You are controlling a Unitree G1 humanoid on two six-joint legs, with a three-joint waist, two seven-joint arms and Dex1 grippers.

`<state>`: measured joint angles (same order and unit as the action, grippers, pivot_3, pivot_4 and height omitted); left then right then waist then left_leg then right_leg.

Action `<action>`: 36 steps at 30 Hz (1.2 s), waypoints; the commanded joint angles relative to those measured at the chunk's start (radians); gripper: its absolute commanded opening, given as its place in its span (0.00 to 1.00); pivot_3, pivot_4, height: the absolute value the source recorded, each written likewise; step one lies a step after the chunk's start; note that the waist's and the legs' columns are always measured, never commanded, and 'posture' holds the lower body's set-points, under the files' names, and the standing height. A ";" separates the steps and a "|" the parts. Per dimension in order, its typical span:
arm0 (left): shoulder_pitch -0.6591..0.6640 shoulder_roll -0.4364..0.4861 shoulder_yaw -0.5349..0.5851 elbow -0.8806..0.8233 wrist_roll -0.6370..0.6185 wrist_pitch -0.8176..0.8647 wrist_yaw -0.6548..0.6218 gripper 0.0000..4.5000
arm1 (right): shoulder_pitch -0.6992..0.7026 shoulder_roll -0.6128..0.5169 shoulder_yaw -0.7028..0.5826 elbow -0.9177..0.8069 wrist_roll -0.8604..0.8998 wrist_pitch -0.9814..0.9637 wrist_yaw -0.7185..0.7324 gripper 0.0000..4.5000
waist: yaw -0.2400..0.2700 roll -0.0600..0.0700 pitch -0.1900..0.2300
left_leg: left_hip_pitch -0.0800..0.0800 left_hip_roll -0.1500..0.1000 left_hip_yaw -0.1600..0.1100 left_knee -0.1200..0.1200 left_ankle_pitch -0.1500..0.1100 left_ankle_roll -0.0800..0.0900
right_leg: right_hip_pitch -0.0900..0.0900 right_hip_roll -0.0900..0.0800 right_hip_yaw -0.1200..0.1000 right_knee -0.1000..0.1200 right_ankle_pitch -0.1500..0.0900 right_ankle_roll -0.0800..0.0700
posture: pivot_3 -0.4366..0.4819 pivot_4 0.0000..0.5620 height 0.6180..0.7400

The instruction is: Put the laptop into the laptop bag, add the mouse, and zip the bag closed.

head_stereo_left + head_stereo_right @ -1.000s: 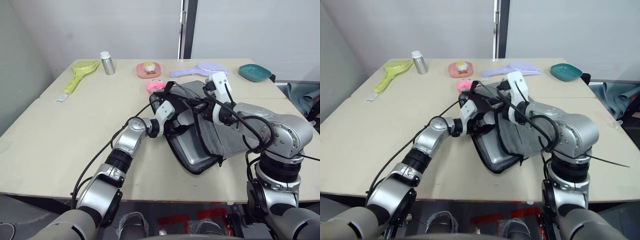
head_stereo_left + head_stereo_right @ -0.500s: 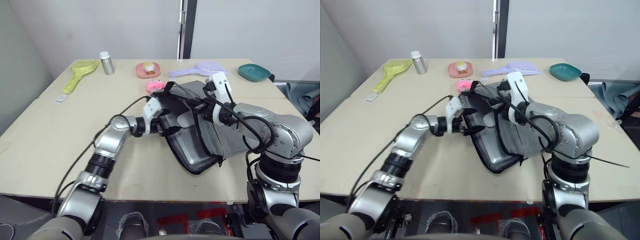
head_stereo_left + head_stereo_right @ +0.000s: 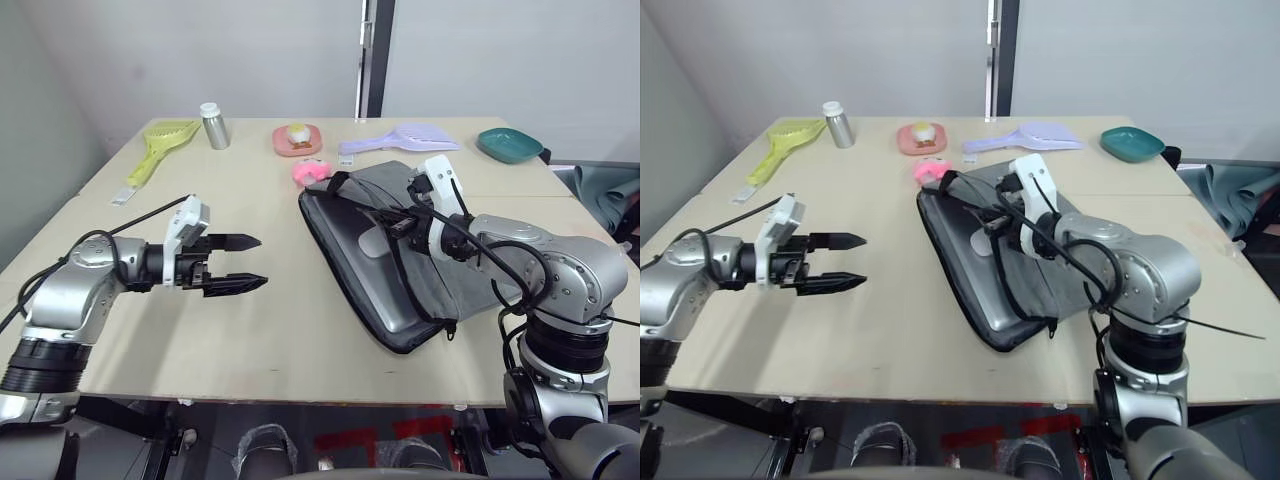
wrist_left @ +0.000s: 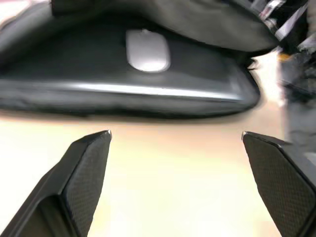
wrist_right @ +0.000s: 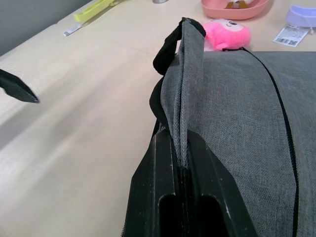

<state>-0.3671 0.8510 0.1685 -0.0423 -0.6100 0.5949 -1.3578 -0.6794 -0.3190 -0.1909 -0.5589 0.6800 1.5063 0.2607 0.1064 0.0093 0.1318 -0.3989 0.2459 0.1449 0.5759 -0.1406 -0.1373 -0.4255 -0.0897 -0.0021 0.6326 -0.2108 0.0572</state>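
Observation:
The grey laptop bag lies open on the table right of centre, black handles at its far end. Inside it the silver laptop lies flat, and the white mouse rests on the laptop's lid; the left wrist view shows the mouse in the bag's mouth. My right gripper is shut on the edge of the bag's upper flap, holding it slightly raised. Well left of the bag, my left gripper hovers over bare table, open, with nothing between its fingers.
A pink plush toy sits just beyond the bag's far corner. Along the back of the table stand a yellow-green scoop, a metal bottle, a pink plate, a purple scoop and a teal bowl.
My left gripper has drawn back from the bag's opening, far to the left over the table. The flap held by the right gripper is still raised.

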 commanded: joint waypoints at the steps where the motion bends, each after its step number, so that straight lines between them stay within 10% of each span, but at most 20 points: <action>1: -0.022 0.029 0.083 0.042 -0.071 0.018 -0.027 0.99 | 0.003 -0.033 -0.005 -0.049 0.054 -0.035 0.068 0.00 | -0.002 0.000 0.000 | 0.000 0.000 0.000 0.000 0.000 0.000 | 0.000 0.000 0.000 0.000 0.000 0.000 | 0.48 0.27 1.00; 19: -0.174 0.059 -0.057 0.302 0.072 -0.143 -0.176 0.99 | 0.197 -0.354 0.193 -0.121 0.093 -0.254 0.319 0.00 | -0.001 -0.001 -0.001 | 0.001 0.001 0.000 0.002 0.000 0.000 | 0.001 0.000 0.001 0.001 0.000 0.000 | 0.48 0.27 1.00; 25: -0.194 0.042 -0.119 0.350 0.195 -0.416 -0.225 1.00 | 0.304 -0.489 0.201 -0.153 0.120 -0.322 0.452 0.46 | 0.002 -0.001 -0.001 | 0.001 0.000 0.000 0.004 0.000 0.001 | 0.002 -0.001 0.002 0.004 0.000 0.000 | 0.48 0.27 1.00; 31: -0.314 -0.032 -0.188 0.574 0.319 -0.751 -0.252 1.00 | 0.454 -0.614 -0.098 -0.158 0.199 -0.346 0.512 0.91 | 0.015 -0.002 -0.001 | 0.001 0.000 0.000 0.006 -0.001 0.003 | 0.002 -0.001 0.004 0.005 0.000 0.000 | 0.48 0.27 1.00; 36: -0.495 -0.160 -0.231 0.879 0.403 -0.944 -0.226 1.00 | 0.654 -0.604 -0.431 -0.242 0.274 -0.338 0.495 0.91 | 0.044 -0.003 -0.001 | 0.001 0.000 0.000 0.009 -0.003 0.009 | 0.002 -0.002 0.004 0.007 0.000 0.000 | 0.48 0.27 1.00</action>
<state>-0.8102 0.6985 -0.0537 0.7622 -0.2399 -0.2721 -1.5651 -0.0532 -0.9280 -0.5130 -0.7359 0.9190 1.1772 0.7603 0.1509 0.0066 0.1303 -0.3983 0.2458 0.1445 0.5853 -0.1437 -0.1275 -0.4234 -0.0914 0.0020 0.6397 -0.2107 0.0569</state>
